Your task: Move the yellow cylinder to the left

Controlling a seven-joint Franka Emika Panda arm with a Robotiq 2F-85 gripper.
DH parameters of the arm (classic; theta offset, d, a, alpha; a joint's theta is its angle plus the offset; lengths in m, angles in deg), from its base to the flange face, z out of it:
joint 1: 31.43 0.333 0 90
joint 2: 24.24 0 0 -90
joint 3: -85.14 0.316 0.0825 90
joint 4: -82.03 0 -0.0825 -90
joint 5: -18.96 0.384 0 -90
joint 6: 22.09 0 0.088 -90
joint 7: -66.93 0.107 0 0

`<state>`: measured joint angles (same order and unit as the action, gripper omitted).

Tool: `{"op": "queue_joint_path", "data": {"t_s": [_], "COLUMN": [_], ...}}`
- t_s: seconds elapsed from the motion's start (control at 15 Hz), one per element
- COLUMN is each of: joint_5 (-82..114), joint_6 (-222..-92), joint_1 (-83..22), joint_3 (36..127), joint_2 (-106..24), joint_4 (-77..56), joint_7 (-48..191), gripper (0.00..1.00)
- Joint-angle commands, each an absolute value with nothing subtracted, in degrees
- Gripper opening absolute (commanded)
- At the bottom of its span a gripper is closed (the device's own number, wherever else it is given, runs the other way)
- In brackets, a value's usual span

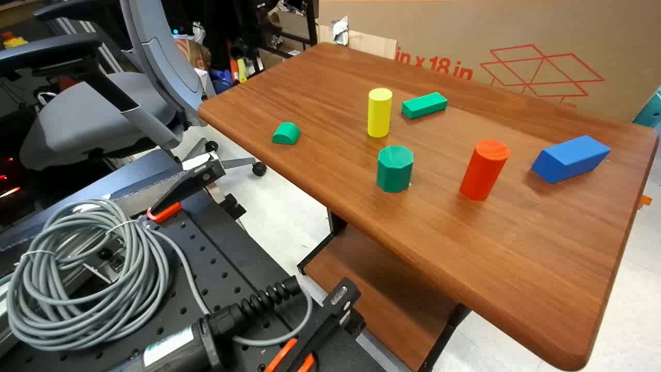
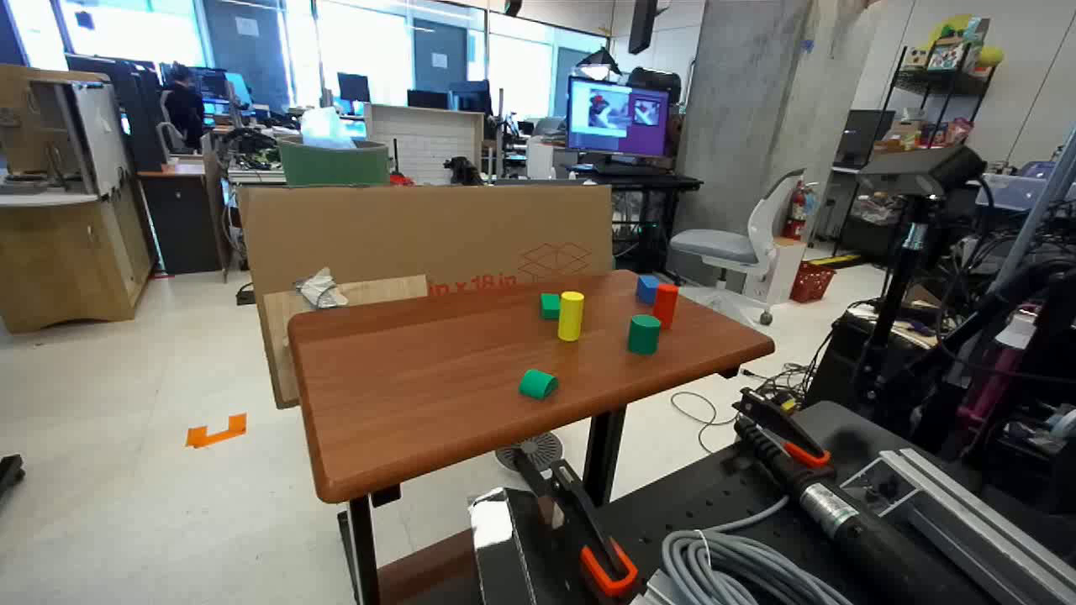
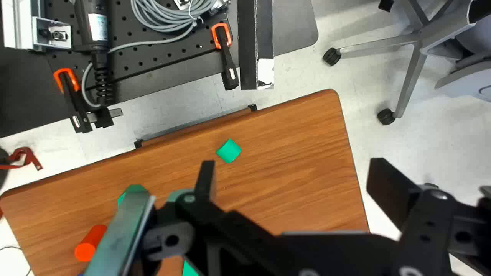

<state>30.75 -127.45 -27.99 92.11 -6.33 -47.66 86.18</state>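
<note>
Yellow cylinder [image 1: 379,113] stands upright on the wood-grained tabletop [image 1: 325,93].

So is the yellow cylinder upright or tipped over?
Upright: in both exterior views the yellow cylinder stands on end on the table, its round top facing up.

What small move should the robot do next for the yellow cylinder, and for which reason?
Probably shift the open end effector sideways to centre it above the yellow cylinder, without closing yet. In both exterior views the yellow cylinder stands upright on the table with nothing gripping it, and the wrist view does not show it, so alignment seems to come first.
</note>
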Motion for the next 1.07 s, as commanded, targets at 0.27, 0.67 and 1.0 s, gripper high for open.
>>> {"op": "queue_joint_path", "data": {"t_s": [0.27,0.67,1.0], "joint_5": [30.73,30.37,25.54], "joint_6": [-127.37,-127.72,-133.59], "joint_1": [-28.01,-28.12,-29.38], "joint_3": [92.11,92.09,92.36], "joint_2": [-6.35,-6.96,-8.34], "joint_4": [-47.52,-47.58,-51.48], "joint_7": [86.18,85.98,87.19], "gripper": [1.00,1.00,1.00]}}
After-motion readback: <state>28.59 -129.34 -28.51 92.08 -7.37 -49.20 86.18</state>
